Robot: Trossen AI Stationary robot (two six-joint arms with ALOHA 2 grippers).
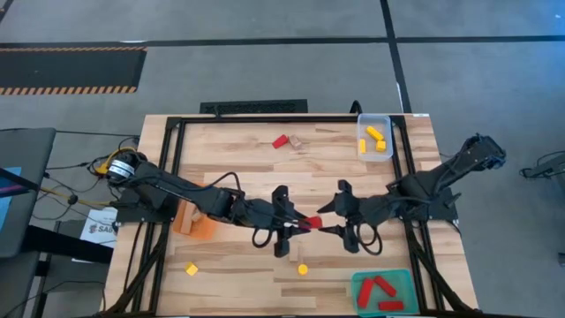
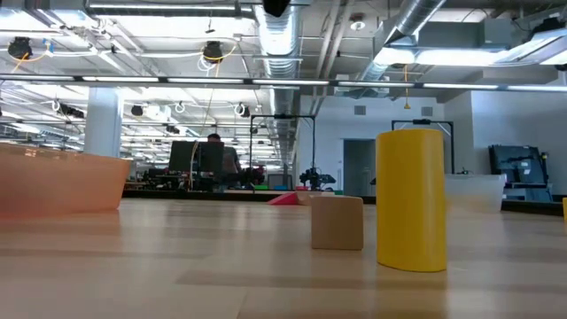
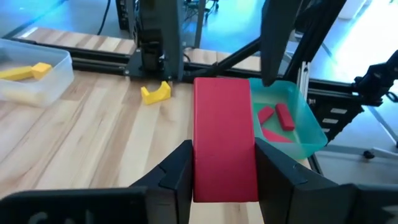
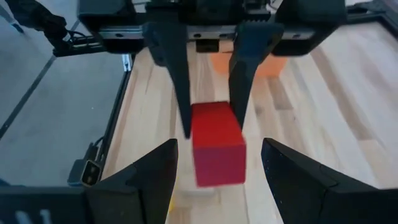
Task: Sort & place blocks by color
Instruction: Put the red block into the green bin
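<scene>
My left gripper (image 1: 300, 223) is at mid-table, shut on a red bar block (image 1: 311, 223). My right gripper (image 1: 334, 221) faces it, open. In the right wrist view its fingers (image 4: 149, 180) stand on either side of the bar's free end (image 4: 217, 155) without touching it. A red block (image 1: 281, 140) and a wood block (image 1: 297, 140) lie near the far edge. A yellow cube (image 1: 191, 268) and a yellow cylinder (image 1: 303, 268) stand near the near edge. The low view shows the cylinder (image 2: 410, 199) and a wood cube (image 2: 337, 221), but neither gripper. My left gripper pinches the red bar between its two fingers (image 3: 180, 174) on the bar's long sides, at its rear end (image 3: 224, 180). The fingers come level from the table's left and lie along the bar. It sticks out ahead of them, level and clear of the table.
An orange tray (image 1: 205, 228) holding a wood block sits under my left arm. A clear tray (image 1: 374, 122) with yellow blocks sits at the far right. A green tray (image 1: 357, 287) with red blocks is at the near right. A black frame (image 1: 177, 159) borders the table.
</scene>
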